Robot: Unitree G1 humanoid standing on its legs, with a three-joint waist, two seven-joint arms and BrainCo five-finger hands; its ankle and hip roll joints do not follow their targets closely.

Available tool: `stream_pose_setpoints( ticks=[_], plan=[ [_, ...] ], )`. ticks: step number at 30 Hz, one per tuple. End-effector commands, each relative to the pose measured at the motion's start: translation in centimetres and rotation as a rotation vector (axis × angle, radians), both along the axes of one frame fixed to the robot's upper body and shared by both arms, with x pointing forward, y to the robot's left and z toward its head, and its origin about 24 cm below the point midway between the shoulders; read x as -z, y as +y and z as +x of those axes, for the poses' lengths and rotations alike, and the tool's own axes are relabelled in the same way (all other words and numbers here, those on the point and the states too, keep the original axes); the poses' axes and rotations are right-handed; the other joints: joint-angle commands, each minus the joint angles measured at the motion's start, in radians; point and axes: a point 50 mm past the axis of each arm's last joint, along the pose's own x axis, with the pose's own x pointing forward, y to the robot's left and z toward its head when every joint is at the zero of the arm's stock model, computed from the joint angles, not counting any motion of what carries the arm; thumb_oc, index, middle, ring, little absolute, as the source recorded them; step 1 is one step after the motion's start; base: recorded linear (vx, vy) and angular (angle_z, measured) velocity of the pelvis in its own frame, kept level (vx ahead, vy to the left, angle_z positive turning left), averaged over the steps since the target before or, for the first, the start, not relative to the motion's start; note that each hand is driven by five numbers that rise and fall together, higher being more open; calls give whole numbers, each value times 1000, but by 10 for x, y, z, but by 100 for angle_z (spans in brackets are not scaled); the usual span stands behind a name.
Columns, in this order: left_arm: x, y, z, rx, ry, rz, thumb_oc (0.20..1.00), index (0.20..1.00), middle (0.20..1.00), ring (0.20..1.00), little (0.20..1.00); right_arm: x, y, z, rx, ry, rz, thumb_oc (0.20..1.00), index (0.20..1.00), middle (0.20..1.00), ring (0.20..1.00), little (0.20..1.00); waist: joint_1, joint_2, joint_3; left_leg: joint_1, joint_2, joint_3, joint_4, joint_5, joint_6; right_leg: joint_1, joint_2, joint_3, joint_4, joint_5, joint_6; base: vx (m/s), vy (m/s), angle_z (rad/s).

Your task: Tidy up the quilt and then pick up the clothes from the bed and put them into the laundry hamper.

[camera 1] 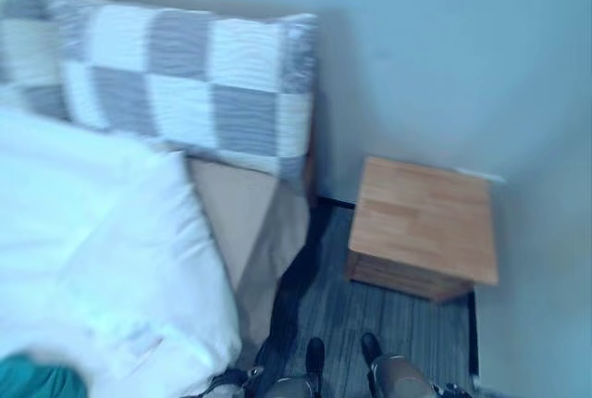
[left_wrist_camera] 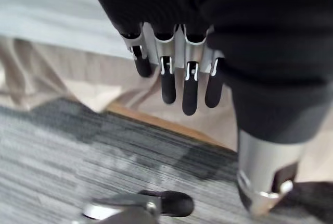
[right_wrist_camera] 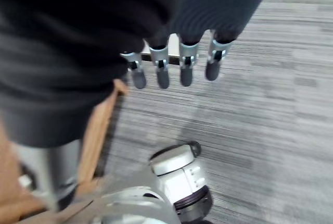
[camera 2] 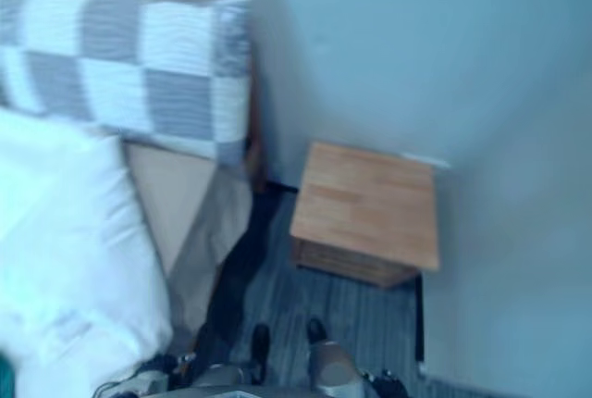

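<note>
Grey striped carpet point(camera 1: 407, 315) covers the floor at 6 o'clock in the head views, running up between the bed and a wooden nightstand.

Nearest, at 7 o'clock, a bit of teal clothing point(camera 1: 37, 381) lies on the white quilt at the frame's lower left corner; too little shows to tell its long axis or which way it points.

White quilt point(camera 1: 92, 250) fills 8 to 9 o'clock, bunched and rumpled on the bed, its visible edge running from 10 o'clock down toward 6 o'clock. Beige sheet point(camera 1: 242, 217) is exposed just beside it at the bed's corner, draping over the bed's side toward the carpet.

Nightstand point(camera 1: 424, 224), light wood, stands at 3 o'clock on the carpet, apart from the bed, close to the wall.

Farther back, a grey-and-white checked pillow point(camera 1: 190, 88) stands at 11 o'clock against the headboard end, long axis running 9 to 3 o'clock. A second checked pillow point(camera 1: 23, 46) touches it at 10 o'clock. Plain pale wall point(camera 1: 444, 55) behind, 12 to 3 o'clock.

Left hand point(left_wrist_camera: 179, 73) hangs over the carpet beside the draped beige sheet, fingers straight and relaxed, grasping nothing. Right hand point(right_wrist_camera: 174, 62) hangs over the carpet next to a light wooden edge point(right_wrist_camera: 99, 130), fingers straight, released, nothing in it.
</note>
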Motion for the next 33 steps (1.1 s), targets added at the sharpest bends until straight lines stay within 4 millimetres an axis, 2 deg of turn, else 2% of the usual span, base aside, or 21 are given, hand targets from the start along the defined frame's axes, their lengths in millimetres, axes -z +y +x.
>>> stream_pose_setpoints(
  ticks=[1, 2, 5, 8, 9, 10, 13, 16, 17, 19, 20, 21, 22, 23, 24, 25, 26, 28, 29, 31, 33],
  plan=[
    [-2, 20, -15, -184, -26, 67, 1000, 1000, 1000, 1000, 1000, -3, 2, 19, -132, -7, -25, 1000, 1000, 1000, 1000, 1000, 60, -41, -51, -28, 46, 97, 84, -117, -36, -22, -84, -65, -18, 172, 70, 84, -366, 198],
    [-1, 22, -20, -208, -25, 74, 1000, 1000, 1000, 1000, 1000, -4, 1, 22, -127, -11, -23, 1000, 1000, 1000, 1000, 1000, 88, -49, -44, -41, 80, 89, 76, -97, -57, -8, -91, -118, -23, 154, 61, 48, -323, 178],
    [1, 26, -36, -268, 20, 83, 1000, 1000, 1000, 1000, 1000, -7, -2, 34, -109, -58, -17, 1000, 1000, 1000, 1000, 1000, 118, -56, -24, -80, 135, 127, 84, -65, -90, 5, -99, -190, -33, 138, 43, -56, -228, 130],
    [4, 23, -48, -308, 83, 99, 1000, 1000, 1000, 1000, 1000, -10, -11, 33, 113, -128, 26, 1000, 1000, 1000, 1000, 1000, 84, -59, 5, -123, 241, 338, 146, -33, -122, 36, -119, -314, -34, 118, 25, -124, -174, 180],
    [5, 24, -54, -307, 98, 106, 1000, 1000, 1000, 1000, 1000, -11, -13, 34, 182, -166, 46, 1000, 1000, 1000, 1000, 1000, 78, -61, 9, -115, 254, 371, 162, -40, -122, 40, -122, -333, -35, 118, 22, -106, -68, 221],
    [5, 24, -55, -317, 103, 110, 1000, 1000, 1000, 1000, 1000, -11, -13, 34, 195, -176, 59, 1000, 1000, 1000, 1000, 1000, 75, -61, 7, -117, 256, 377, 164, -40, -122, 38, -123, -338, -35, 119, 22, -80, 2, 191],
    [7, 25, -78, -249, 153, 135, 1000, 1000, 1000, 1000, 1000, -18, -24, 40, 543, -359, 153, 1000, 1000, 1000, 1000, 1000, 57, -76, 1, -90, 239, 433, 240, -99, -98, 31, -122, -335, -30, 129, 7, -48, 35, 80],
    [8, 24, -82, -211, 168, 140, 1000, 1000, 1000, 1000, 1000, -34, -35, 57, 510, -538, 128, 1000, 1000, 1000, 1000, 1000, 43, -75, -2, -70, 237, 468, 222, -109, -91, 26, -118, -345, -22, 128, 10, -15, 88, 58],
    [7, 25, -82, -153, 172, 141, 1000, 1000, 1000, 1000, 1000, -51, -39, 76, 486, -649, 97, 1000, 1000, 1000, 1000, 1000, 23, -71, -6, -44, 258, 509, 165, -81, -100, 22, -118, -363, -21, 127, 13, 29, 138, 98],
    [7, 25, -84, -134, 156, 139, 1000, 1000, 1000, 1000, 1000, -71, -40, 95, 426, -745, 100, 1000, 1000, 1000, 1000, 1000, 22, -77, -3, -52, 254, 495, 157, -67, -110, 30, -118, -362, -35, 137, 19, 44, 125, 114],
    [5, 27, -85, -122, 131, 145, 1000, 1000, 1000, 1000, 1000, -98, -42, 111, 314, -890, 53, 1000, 1000, 1000, 1000, 1000, 28, -86, 0, -49, 249, 483, 146, -63, -113, 38, -123, -357, -47, 144, 31, 37, 65, 67],
    [5, 28, -86, -122, 131, 145, 1000, 1000, 1000, 1000, 1000, -98, -42, 111, 314, -889, 52, 1000, 1000, 1000, 1000, 1000, 28, -86, -1, -50, 249, 483, 145, -63, -113, 38, -123, -357, -47, 145, 31, 27, 36, 35],
    [3, 32, -85, -115, 109, 156, 1000, 1000, 1000, 1000, 1000, -128, -43, 129, 244, -1004, 34, 1000, 1000, 1000, 1000, 1000, 37, -97, 5, -37, 243, 472, 130, -67, -113, 39, -133, -355, -51, 151, 49, -6, -9, 16],
    [0, 36, -82, -116, 99, 167, 1000, 1000, 1000, 1000, 1000, -146, -44, 138, 182, -1077, 10, 1000, 1000, 1000, 1000, 1000, 44, -105, 4, -36, 238, 463, 120, -68, -113, 29, -139, -359, -52, 159, 61, 97, -113, 19],
    [-7, 58, -75, -125, 118, 217, 1000, 1000, 1000, 1000, 1000, -219, -49, 184, 44, -1245, -106, 1000, 1000, 1000, 1000, 1000, 81, -143, 24, -40, 234, 423, 117, -77, -120, 7, -146, -362, -48, 181, 85, 125, -159, 13],
    [-8, 63, -74, -125, 125, 232, 1000, 1000, 1000, 1000, 1000, -230, -51, 194, 35, -1262, -125, 1000, 1000, 1000, 1000, 1000, 91, -152, 26, -44, 235, 416, 118, -78, -121, 6, -144, -361, -51, 185, 88, 197, -239, -1],
    [-12, 74, -70, -127, 143, 259, 1000, 1000, 1000, 1000, 1000, -254, -51, 212, -17, -1309, -210, 1000, 1000, 1000, 1000, 1000, 109, -173, 35, -57, 241, 405, 118, -77, -123, 0, -139, -357, -58, 194, 92, 99, -173, 0],
    [-16, 85, -63, -122, 148, 291, 1000, 1000, 1000, 1000, 1000, -275, -51, 230, -6, -1347, -249, 1000, 1000, 1000, 1000, 1000, 129, -195, 50, -76, 254, 402, 118, -73, -129, -10, -132, -364, -65, 199, 94, 22, -249, 15],
    [-23, 98, -52, -124, 149, 327, 1000, 1000, 1000, 1000, 1000, -303, -47, 253, -4, -1398, -269, 1000, 1000, 1000, 1000, 1000, 154, -221, 73, -111, 275, 401, 121, -64, -137, -29, -124, -380, -69, 206, 94, -32, -266, 23],
    [-27, 106, -46, -127, 148, 346, 1000, 1000, 1000, 1000, 1000, -324, -47, 267, -11, -1429, -305, 1000, 1000, 1000, 1000, 1000, 169, -235, 89, -140, 287, 398, 127, -58, -144, -43, -117, -389, -72, 207, 94, -52, -184, 28],
    [-34, 118, -35, -138, 136, 361, 1000, 1000, 1000, 1000, 1000, -369, -45, 294, -27, -1463, -368, 1000, 1000, 1000, 1000, 1000, 207, -254, 119, -192, 300, 390, 131, -46, -154, -66, -106, -407, -81, 209, 91, -83, -135, 35]
  ],
)
